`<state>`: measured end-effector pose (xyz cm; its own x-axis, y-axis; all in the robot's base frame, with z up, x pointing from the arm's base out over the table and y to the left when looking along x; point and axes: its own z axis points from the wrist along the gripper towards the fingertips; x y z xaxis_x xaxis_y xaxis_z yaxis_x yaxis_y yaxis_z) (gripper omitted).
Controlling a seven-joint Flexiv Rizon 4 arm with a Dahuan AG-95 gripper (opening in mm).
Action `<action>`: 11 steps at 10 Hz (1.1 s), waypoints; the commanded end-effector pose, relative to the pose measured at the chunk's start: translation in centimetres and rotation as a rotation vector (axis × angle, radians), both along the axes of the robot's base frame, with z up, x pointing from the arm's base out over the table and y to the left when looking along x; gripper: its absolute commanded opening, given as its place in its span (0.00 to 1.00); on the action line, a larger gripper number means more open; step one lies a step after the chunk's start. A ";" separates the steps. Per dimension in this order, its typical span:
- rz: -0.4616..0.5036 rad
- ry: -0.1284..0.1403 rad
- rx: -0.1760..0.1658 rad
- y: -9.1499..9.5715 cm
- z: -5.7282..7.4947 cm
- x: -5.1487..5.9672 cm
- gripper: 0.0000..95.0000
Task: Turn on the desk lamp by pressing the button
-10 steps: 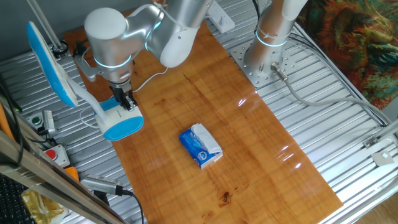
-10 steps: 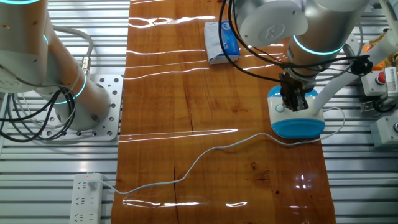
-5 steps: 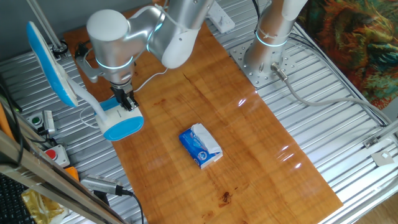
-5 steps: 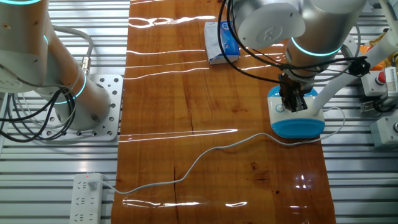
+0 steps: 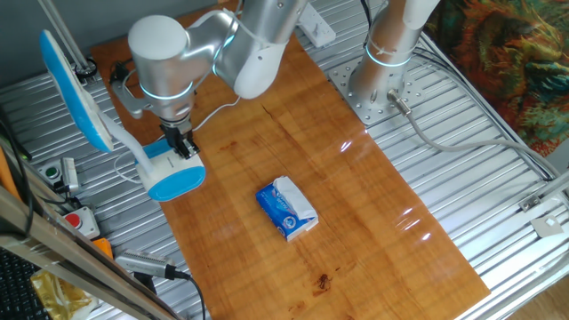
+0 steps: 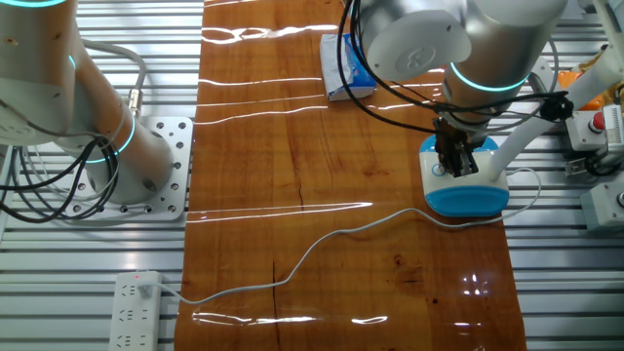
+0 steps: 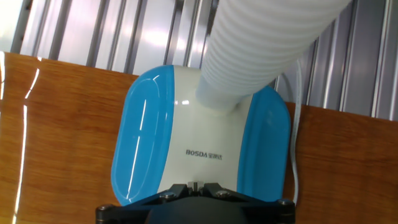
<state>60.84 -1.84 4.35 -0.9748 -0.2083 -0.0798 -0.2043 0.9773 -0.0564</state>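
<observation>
One glossy wooden tabletop (image 5: 356,204); ribbed metal surround (image 5: 498,213)

Blue-white packet (image 5: 287,208) mid-table; white power strip (image 6: 135,310) on the slatted metal surround (image 5: 498,187).

- The desk lamp (image 5: 169,173) has a blue-and-white base; its ribbed neck (image 7: 261,50) is white, and the head (image 5: 71,89) is blue on the back with a white edge.
- The base carries small dark letters, probably "BOSDA".
- The gripper (image 6: 456,168) is black.
- The arm (image 5: 204,44) is silver-grey with a glowing cyan ring.
- The table board (image 5: 356,204) is reddish-brown wood with visible grain.
- The packet (image 5: 286,209) is blue and white.
- The cable (image 6: 322,249) is pale grey.
</observation>
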 end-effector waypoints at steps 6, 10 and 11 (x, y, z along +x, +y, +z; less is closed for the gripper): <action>0.004 -0.008 0.000 -0.2 -0.2 -0.9 0.00; 0.005 -0.008 0.000 -0.2 -0.2 -0.9 0.00; 0.005 -0.008 0.000 -0.1 -0.5 -0.9 0.00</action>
<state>59.89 -1.94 3.89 -0.9731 -0.2130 -0.0882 -0.2085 0.9764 -0.0566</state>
